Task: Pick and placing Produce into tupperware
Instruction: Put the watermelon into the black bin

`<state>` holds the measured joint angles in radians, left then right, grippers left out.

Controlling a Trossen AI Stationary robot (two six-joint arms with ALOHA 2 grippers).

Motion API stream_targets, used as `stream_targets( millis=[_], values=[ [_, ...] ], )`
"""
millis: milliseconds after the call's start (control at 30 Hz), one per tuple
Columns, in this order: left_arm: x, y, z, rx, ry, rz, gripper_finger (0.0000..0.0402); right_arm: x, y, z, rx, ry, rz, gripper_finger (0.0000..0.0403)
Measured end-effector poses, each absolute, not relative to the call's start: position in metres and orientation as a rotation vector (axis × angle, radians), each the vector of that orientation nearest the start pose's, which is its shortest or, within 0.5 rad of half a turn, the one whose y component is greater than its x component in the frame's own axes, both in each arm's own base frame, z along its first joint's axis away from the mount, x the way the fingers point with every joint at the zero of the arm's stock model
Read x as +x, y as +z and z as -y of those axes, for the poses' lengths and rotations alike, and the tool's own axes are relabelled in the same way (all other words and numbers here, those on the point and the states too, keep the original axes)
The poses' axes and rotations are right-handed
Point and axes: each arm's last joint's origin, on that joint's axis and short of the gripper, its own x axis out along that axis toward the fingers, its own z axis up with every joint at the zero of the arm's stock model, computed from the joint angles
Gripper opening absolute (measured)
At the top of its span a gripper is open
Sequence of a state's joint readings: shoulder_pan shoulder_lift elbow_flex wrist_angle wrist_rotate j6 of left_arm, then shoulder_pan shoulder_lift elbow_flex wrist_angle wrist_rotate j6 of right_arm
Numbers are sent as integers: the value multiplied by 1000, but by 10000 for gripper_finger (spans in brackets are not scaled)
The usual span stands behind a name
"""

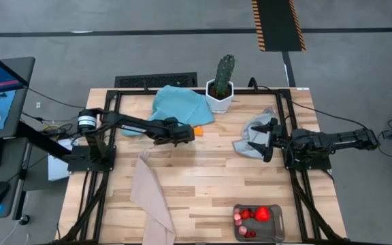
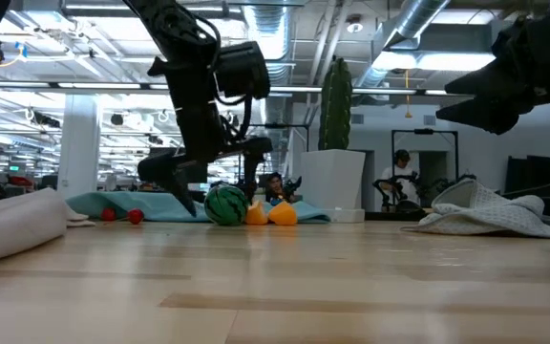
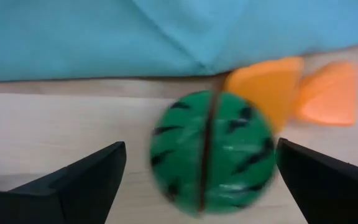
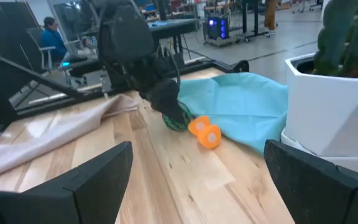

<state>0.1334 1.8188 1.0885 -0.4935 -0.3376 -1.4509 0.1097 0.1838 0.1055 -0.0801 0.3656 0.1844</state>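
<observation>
A green striped ball (image 3: 210,152) lies on the table at the edge of a teal cloth (image 1: 175,105), with two orange pieces (image 3: 263,93) right beside it. My left gripper (image 3: 201,148) hangs open over the ball, pointing steeply down, one finger on either side and clear of it. In the high view the gripper (image 1: 182,133) hides the ball. The tupperware (image 1: 275,224) stands at the near right edge with several red and pink produce pieces (image 1: 254,215) inside. My right gripper (image 1: 269,136) waits open above a grey cloth (image 1: 250,136).
A cactus in a white pot (image 1: 221,92) stands at the far edge behind the orange pieces. A beige cloth (image 1: 152,197) lies at the near left. Two small red pieces (image 2: 122,216) sit by the teal cloth. Bare wood lies between the ball and the tupperware.
</observation>
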Motion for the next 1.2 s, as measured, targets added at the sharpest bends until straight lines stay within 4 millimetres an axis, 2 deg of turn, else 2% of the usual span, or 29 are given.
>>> stream_targets(
  millis=[167, 800, 1200],
  values=[
    [339, 141, -64, -1119, 1173, -725, 400, 104, 177, -1, 144, -270, -138, 386],
    [337, 141, -75, -1088, 1178, -727, 398, 103, 172, -1, 132, -273, -187, 386],
    [337, 141, -75, -1099, 1160, -742, 347, 103, 172, -1, 131, -273, -188, 386]
  ],
)
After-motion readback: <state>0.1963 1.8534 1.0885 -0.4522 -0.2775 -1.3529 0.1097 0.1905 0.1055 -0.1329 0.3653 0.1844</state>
